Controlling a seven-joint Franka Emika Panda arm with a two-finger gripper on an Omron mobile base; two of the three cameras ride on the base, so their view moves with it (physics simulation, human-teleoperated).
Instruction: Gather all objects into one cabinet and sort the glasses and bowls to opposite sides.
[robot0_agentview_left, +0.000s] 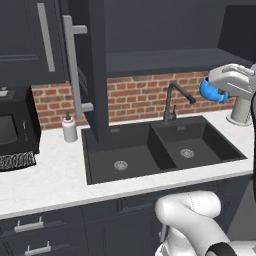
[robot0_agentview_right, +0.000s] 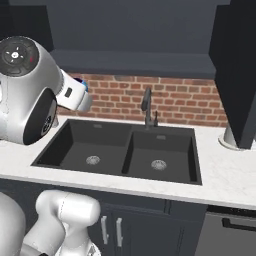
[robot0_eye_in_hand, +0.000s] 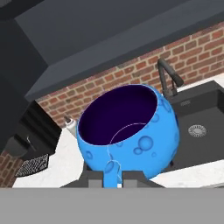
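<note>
Glossy blue, the small bowl (robot0_eye_in_hand: 131, 131) is sitting pinched by its handle between our gripper's (robot0_eye_in_hand: 111, 175) nearly shut fingers, hanging above the counter (robot0_agentview_left: 55, 180) by the sink (robot0_agentview_left: 165, 147); we are judging it light, rigid, slippery.

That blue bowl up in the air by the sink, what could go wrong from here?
1. The end effector pinches only the handle of the blue bowl, so it might slip and fall toward the sink or counter.
2. The bowl is carried high beside the open cabinet door and under the shelf; a swing could knock it against either.
</note>
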